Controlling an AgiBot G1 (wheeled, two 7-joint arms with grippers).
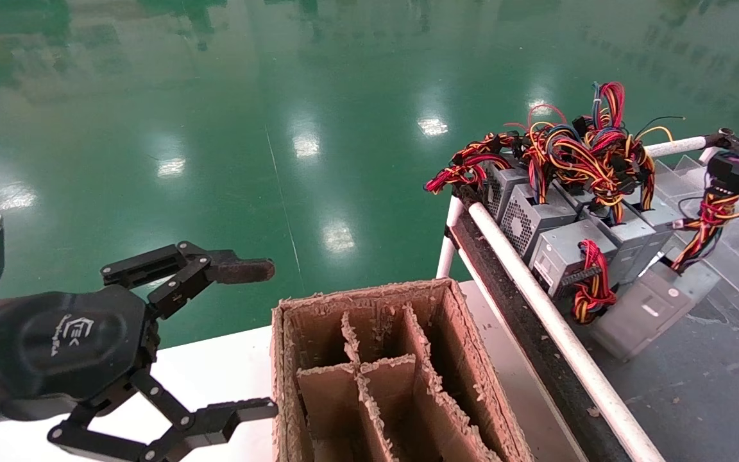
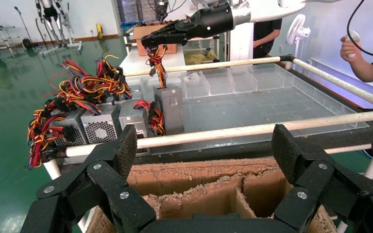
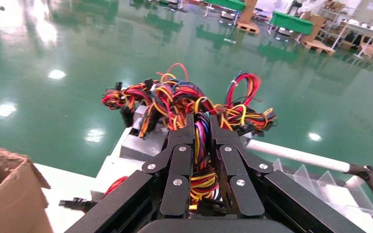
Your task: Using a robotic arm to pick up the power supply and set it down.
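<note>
My right gripper (image 3: pixel 202 145) reaches out at the far right of the head view, raised, its fingers (image 3: pixel 179 160) pinched together on a wire bundle (image 3: pixel 201 141). My left gripper (image 1: pixel 241 340) is raised at the near left, fingers (image 1: pixel 241 271) spread wide, holding nothing.

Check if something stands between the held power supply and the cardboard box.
Yes, the white rail runs between them. The right gripper holds the power supply by its wires, on the rail's far side from the box. The left gripper is open beside the box.
</note>
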